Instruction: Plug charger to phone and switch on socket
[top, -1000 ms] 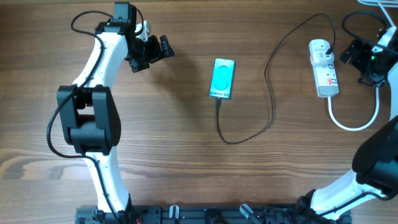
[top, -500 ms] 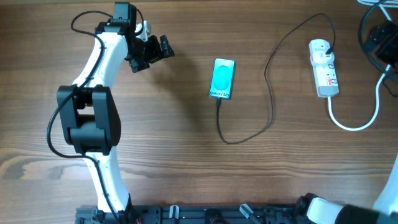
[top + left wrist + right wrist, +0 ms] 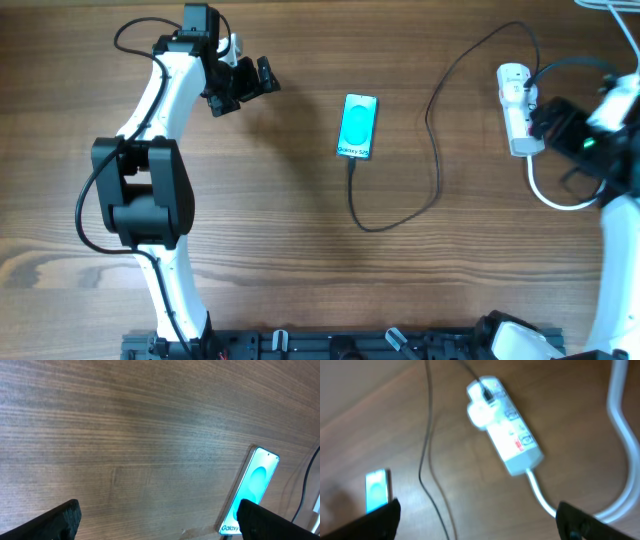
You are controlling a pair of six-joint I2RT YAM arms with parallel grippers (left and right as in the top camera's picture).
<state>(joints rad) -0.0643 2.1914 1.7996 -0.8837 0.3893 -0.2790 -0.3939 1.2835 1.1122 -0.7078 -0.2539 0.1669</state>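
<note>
**Q:** Nearest the robot's base, what lies on the table (image 3: pixel 300 290)?

**A:** The loop of the charger (image 3: pixel 437 170), a thin black cable; from the loop one run goes left and far to the near end of the phone (image 3: pixel 358 126), the other far and right to the white plug on the socket (image 3: pixel 515 125); whether the tip is seated in the phone cannot be told.

**Q:** Where is the phone relative to each gripper?

**A:** Flat at mid-table, teal screen up; to the right of the left gripper (image 3: pixel 258 85) and slightly nearer, well apart; left of the right gripper (image 3: pixel 543 118), the cable between them.

**Q:** And the socket?

**A:** Far right, lengthwise near to far; its thick white cord (image 3: pixel 556 202) curls off the near end; the right gripper is high above the table, clear of the socket; switch position not legible.

**Q:** State of the grippers?

**A:** Left: fingers (image 3: pixel 60 520) spread wide, holding nothing; right: fingers (image 3: pixel 375 520) likewise parted and empty, with the socket ahead of them.
</note>
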